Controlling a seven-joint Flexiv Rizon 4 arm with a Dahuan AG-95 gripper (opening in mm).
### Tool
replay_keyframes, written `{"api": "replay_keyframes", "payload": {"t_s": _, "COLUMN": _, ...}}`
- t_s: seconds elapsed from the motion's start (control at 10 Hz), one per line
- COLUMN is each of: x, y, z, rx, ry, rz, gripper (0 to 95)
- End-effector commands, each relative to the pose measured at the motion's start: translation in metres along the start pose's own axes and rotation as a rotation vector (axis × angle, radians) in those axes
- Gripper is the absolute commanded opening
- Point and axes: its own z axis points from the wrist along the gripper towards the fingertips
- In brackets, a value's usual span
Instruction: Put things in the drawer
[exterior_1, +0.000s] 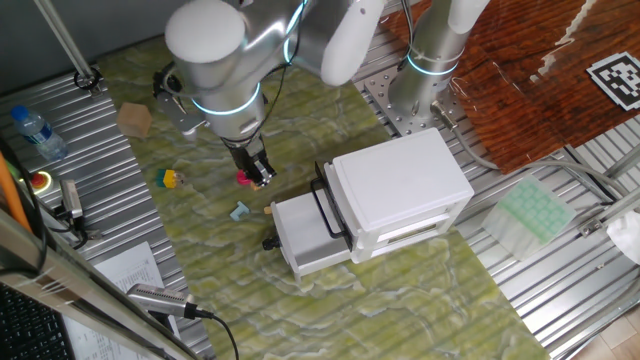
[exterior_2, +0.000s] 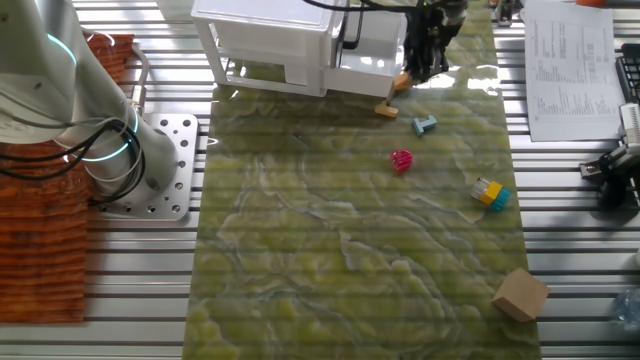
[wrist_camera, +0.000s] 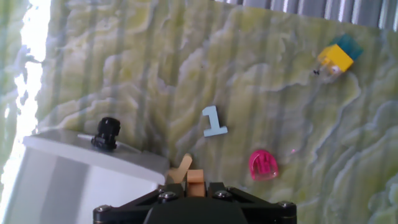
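My gripper (exterior_1: 262, 177) is shut on a little orange piece (wrist_camera: 196, 180) and hangs above the mat just left of the pulled-out white drawer (exterior_1: 306, 240). The other fixed view shows the orange piece (exterior_2: 402, 82) at the fingertips beside the drawer front (exterior_2: 372, 58). On the mat lie a pink piece (wrist_camera: 263, 165), a light blue piece (wrist_camera: 213, 121), a tan piece (wrist_camera: 182, 168) and a yellow and blue piece (wrist_camera: 336, 57). The drawer's corner (wrist_camera: 74, 177) with a black knob (wrist_camera: 107, 132) is at the lower left of the hand view.
The white cabinet (exterior_1: 400, 185) with a black bar handle (exterior_1: 328, 207) stands right of the drawer. A cardboard cube (exterior_1: 134, 119) sits at the mat's far left corner. A water bottle (exterior_1: 38, 132) and papers (exterior_2: 572, 62) lie off the mat.
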Motion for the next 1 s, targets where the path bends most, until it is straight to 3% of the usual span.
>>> {"api": "replay_keyframes", "payload": {"t_s": 0.1, "x": -0.001, "y": 0.0, "z": 0.001, "rx": -0.048, "ry": 0.007, "rz": 0.022, "gripper": 0.0}}
{"api": "replay_keyframes", "payload": {"t_s": 0.2, "x": -0.001, "y": 0.0, "z": 0.001, "rx": -0.05, "ry": 0.005, "rz": 0.041, "gripper": 0.0}}
{"api": "replay_keyframes", "payload": {"t_s": 0.3, "x": 0.007, "y": 0.028, "z": 0.005, "rx": -0.047, "ry": -0.001, "rz": 0.073, "gripper": 0.0}}
{"api": "replay_keyframes", "payload": {"t_s": 0.6, "x": 0.018, "y": 0.068, "z": 0.016, "rx": -0.041, "ry": 0.011, "rz": 0.124, "gripper": 0.0}}
{"api": "replay_keyframes", "payload": {"t_s": 0.8, "x": 0.019, "y": 0.07, "z": 0.015, "rx": -0.053, "ry": 0.038, "rz": 0.127, "gripper": 0.0}}
{"api": "replay_keyframes", "payload": {"t_s": 1.0, "x": 0.018, "y": 0.07, "z": 0.017, "rx": -0.057, "ry": 0.043, "rz": 0.127, "gripper": 0.0}}
